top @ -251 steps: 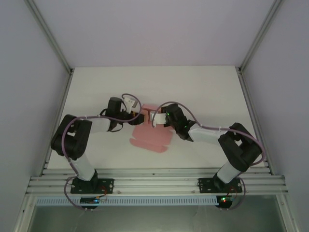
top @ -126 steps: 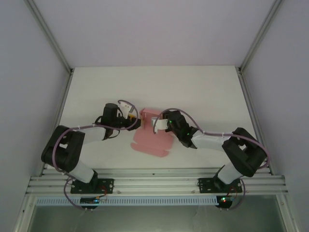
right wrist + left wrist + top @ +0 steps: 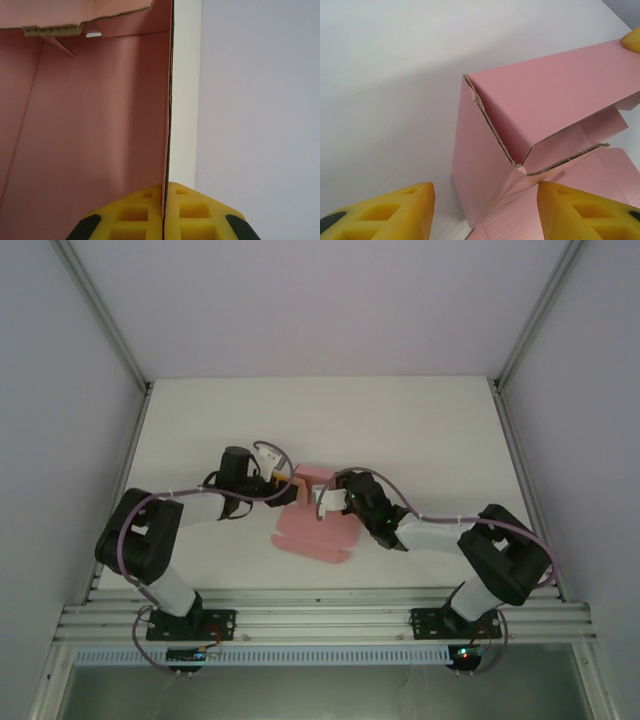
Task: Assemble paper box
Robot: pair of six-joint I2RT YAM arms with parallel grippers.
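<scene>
While both arms are bent in toward the middle of the white bench [image 3: 420, 430], the paper box [image 3: 312, 528] sits between them, only partly folded. Its salmon-pink sheet lies flat on the surface on the near side, and walls stand up at its far end, where the two pincers come close together. The right pincer [image 3: 322, 496] is pressed together on a thin upright wall of the card. From its wrist, the yellow pads [image 3: 195, 207] sit on either side of that edge, with the pink inner face running off to the left. The left pincer [image 3: 284, 488] is spread, its yellow fingers [image 3: 385, 215] set apart on each side of a raised corner of the box. A folded-over flap leans above that corner. Whether those fingers touch the card I cannot tell.
</scene>
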